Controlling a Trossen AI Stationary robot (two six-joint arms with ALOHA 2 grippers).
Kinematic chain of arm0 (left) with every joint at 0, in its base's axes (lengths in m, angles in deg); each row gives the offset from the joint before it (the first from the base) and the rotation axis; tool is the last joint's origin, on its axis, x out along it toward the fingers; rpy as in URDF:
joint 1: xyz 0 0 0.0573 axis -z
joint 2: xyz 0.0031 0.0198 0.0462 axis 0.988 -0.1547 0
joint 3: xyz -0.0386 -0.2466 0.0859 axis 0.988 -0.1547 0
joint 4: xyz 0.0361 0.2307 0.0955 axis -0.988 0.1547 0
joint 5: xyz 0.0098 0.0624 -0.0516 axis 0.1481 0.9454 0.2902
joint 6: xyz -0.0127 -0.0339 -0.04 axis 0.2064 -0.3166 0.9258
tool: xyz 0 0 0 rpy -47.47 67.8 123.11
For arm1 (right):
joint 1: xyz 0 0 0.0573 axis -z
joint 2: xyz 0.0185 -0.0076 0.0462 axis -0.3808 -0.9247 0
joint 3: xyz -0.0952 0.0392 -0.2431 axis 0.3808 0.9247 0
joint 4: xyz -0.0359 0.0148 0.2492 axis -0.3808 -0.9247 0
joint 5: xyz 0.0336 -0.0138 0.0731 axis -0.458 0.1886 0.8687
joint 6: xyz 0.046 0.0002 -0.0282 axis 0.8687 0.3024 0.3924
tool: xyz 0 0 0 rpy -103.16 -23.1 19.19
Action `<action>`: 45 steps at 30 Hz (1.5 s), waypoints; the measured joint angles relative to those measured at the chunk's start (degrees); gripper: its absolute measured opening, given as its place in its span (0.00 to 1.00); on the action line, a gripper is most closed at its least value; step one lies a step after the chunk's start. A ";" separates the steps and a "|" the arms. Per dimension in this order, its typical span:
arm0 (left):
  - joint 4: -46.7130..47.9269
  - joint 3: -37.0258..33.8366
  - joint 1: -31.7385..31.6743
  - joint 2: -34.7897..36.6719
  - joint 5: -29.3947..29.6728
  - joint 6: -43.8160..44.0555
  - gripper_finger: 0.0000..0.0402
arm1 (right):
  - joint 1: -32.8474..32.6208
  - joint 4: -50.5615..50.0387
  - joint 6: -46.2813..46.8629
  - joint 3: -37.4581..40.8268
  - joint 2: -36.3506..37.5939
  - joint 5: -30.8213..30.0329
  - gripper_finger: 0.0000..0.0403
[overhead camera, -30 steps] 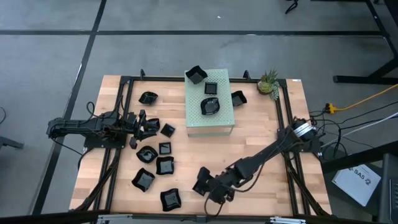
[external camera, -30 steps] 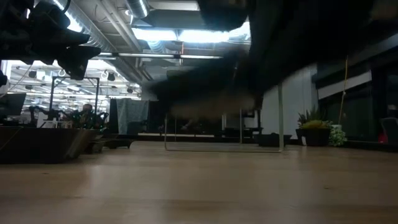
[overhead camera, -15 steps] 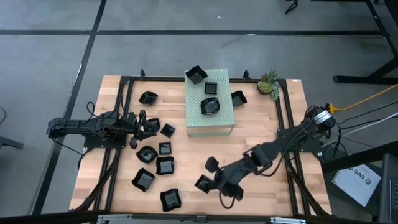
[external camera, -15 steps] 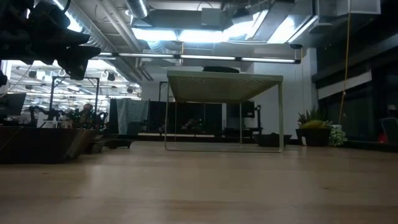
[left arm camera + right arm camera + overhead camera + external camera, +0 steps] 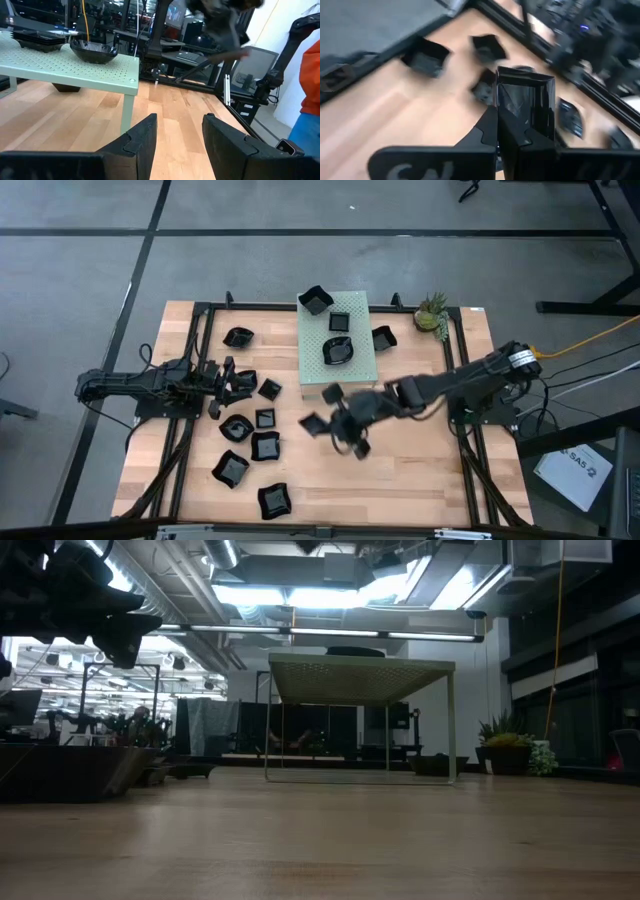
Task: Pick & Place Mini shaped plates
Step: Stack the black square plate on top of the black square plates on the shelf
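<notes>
right hand (image 5: 325,420) over mid desk (image 5: 420,470), just at 6 o'clock of the pale green perforated box (image 5: 350,375). in the right wrist view the fingers (image 5: 512,135) are pressed together on the rim of a glossy square black plate (image 5: 526,100), held edge-up. in the high view the hand area is blurred; dark shapes at its tip, plate not separable there.

left hand (image 5: 222,385) raised at the 9 o'clock side of the desk, fingers (image 5: 142,142) spread apart with nothing between them, pointing toward the box.

plates: three on or against the box — one overhanging its 11 o'clock corner (image 5: 315,300), a small square one (image 5: 338,321), a rounder one (image 5: 338,351) near centre. one (image 5: 383,338) on the desk just at 3 o'clock of the box. one (image 5: 238,337) at 10 o'clock of the desk. a cluster near the left hand toward 7 o'clock: (image 5: 268,389), (image 5: 237,427), (image 5: 264,418), (image 5: 266,446), (image 5: 230,469), (image 5: 274,501).

small spiky plant (image 5: 432,312) at the 1 o'clock corner.

writing: white sheet on the floor (image 5: 578,470) at 4 o'clock, print too small to be sure of. pale lettering on the right wrist housing (image 5: 420,170), partly cut off, not legible.
</notes>
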 joint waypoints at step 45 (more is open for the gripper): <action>0.00 -0.01 0.00 0.01 0.01 0.00 0.38 | 34.71 -9.51 5.43 -0.07 0.65 -14.32 0.01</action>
